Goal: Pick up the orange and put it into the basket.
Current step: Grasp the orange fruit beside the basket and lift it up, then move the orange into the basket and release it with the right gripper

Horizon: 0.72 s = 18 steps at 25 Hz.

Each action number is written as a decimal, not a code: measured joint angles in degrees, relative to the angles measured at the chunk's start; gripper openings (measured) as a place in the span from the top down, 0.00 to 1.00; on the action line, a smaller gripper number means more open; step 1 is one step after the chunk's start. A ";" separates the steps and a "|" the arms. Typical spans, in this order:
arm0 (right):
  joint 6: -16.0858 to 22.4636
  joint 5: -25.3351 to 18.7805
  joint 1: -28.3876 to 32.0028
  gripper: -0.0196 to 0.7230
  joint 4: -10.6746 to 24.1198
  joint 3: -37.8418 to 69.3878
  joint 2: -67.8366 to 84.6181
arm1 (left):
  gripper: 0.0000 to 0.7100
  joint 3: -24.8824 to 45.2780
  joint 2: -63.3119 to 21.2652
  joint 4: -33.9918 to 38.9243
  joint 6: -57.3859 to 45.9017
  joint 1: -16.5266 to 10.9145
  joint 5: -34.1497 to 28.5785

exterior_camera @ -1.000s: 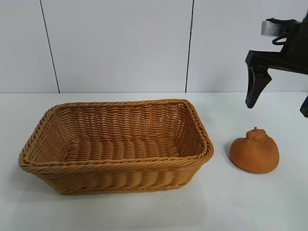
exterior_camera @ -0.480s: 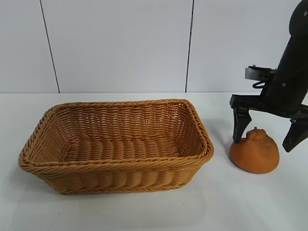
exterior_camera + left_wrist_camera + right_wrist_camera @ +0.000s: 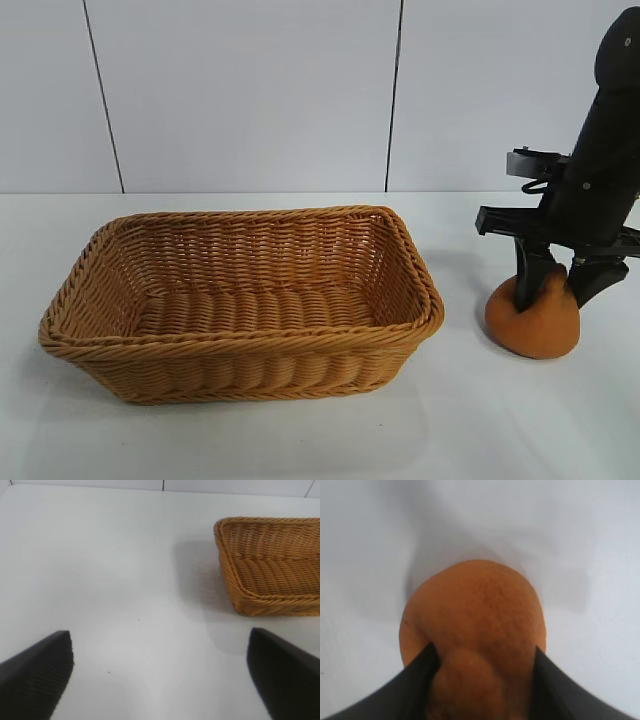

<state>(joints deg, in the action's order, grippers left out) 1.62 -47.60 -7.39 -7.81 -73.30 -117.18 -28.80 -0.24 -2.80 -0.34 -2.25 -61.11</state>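
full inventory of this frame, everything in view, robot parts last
basket: one, tan-orange wicker, rectangular, left of centre on the table, nothing in it.
orange: one, dull orange, lumpy, resting on the table to the right of the basket and apart from it.
table: one, white, under everything.
wall: white panels with dark seams, behind the table.
right gripper: one, black, pointing down over the orange, its fingers closed on the fruit's upper part on either side of the top bump.
left gripper: one, black, seen only in its own wrist view, fingers spread wide over bare table, basket ahead of it, holding nothing.
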 joint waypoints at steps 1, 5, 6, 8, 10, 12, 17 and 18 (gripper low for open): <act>-0.21 -0.06 0.00 0.80 0.00 0.00 0.35 | 0.05 0.00 0.00 0.00 0.00 0.00 0.00; -0.60 -0.67 0.00 0.92 -0.05 0.00 3.85 | 0.05 0.00 0.00 0.00 0.00 0.00 0.00; -0.60 -0.90 0.00 0.92 -0.20 0.00 5.17 | 0.05 0.00 0.00 0.00 0.00 0.00 0.00; -0.62 -1.45 0.00 0.92 -0.75 0.00 8.07 | 0.05 0.00 0.00 0.00 0.00 0.00 0.05; -0.62 -1.78 0.00 0.92 -1.55 0.00 11.20 | 0.05 0.00 0.00 -0.03 0.00 0.00 0.05; -0.62 -2.26 0.00 0.92 -1.72 0.00 14.41 | 0.05 0.00 0.00 -0.03 0.00 0.00 0.05; -0.62 -3.75 0.00 0.92 -2.90 0.00 19.41 | 0.05 0.00 0.00 -0.03 0.00 0.00 0.05; -0.82 -3.87 0.00 0.92 -3.73 0.00 20.14 | 0.05 0.00 0.00 -0.03 0.00 0.00 0.05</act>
<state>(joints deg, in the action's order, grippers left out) 0.79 -51.47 -7.39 -11.55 -73.30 -97.04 -28.80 -0.24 -2.83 -0.34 -2.25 -61.05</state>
